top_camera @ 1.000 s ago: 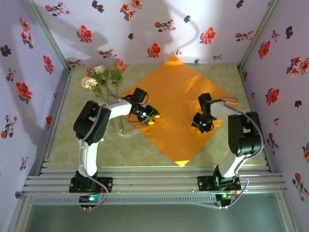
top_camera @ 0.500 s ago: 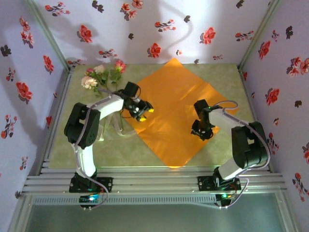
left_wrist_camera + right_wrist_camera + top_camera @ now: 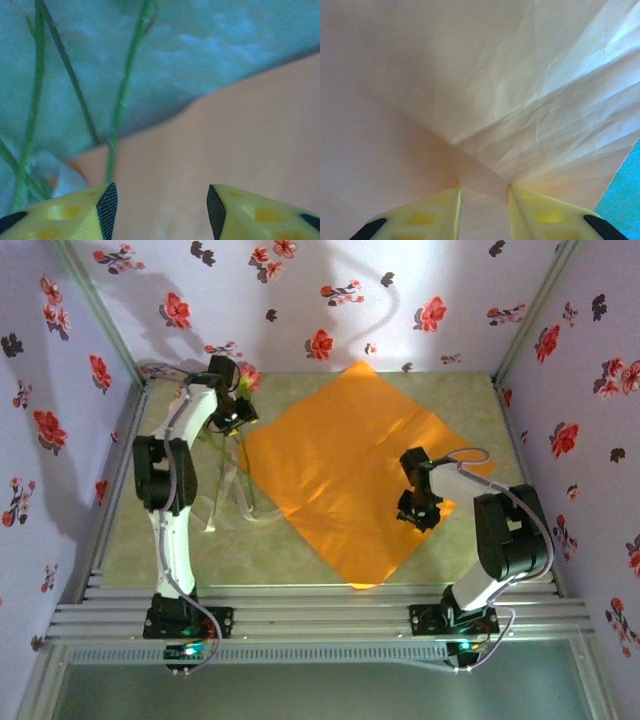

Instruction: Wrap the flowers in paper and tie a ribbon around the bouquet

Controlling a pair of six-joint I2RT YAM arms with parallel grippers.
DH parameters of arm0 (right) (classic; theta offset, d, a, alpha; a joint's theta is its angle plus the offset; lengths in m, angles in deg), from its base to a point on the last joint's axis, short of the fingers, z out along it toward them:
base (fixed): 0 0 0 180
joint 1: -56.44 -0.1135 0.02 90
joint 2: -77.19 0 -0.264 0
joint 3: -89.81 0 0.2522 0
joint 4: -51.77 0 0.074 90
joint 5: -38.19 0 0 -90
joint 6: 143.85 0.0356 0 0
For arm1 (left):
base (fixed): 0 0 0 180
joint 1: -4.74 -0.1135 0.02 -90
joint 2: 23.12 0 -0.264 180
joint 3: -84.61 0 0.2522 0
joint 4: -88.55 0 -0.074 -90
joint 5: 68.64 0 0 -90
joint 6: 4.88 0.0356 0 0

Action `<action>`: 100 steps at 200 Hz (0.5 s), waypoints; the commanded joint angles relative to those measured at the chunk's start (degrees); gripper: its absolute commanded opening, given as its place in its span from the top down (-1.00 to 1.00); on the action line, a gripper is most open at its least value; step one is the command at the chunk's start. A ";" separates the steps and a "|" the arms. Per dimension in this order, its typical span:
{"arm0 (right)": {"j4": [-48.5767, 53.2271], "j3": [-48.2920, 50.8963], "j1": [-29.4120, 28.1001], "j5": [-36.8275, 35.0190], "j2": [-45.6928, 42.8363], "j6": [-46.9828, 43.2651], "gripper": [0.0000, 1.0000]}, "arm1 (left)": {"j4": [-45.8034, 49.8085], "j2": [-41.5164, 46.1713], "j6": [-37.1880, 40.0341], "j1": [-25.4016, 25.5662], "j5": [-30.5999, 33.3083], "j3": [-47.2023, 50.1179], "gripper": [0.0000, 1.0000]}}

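L arm (image 3: pixel 172 550) & R arm (image 3: pixel 510 530): blk joints, white links, grey cables (image 3: pixel 468 453), yellow blk-edged fingers (image 3: pixel 65 215).

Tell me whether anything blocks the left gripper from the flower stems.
Nothing visible does. The left gripper is open, and the green flower stems lie bare on the table just ahead of its fingers, at the paper edge.
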 commanded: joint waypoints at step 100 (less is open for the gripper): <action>4.41 -2.69 0.90 -2.10 0.49 -1.26 0.35 | 10.97 -14.10 10.90 0.29 9.33 -13.90 0.50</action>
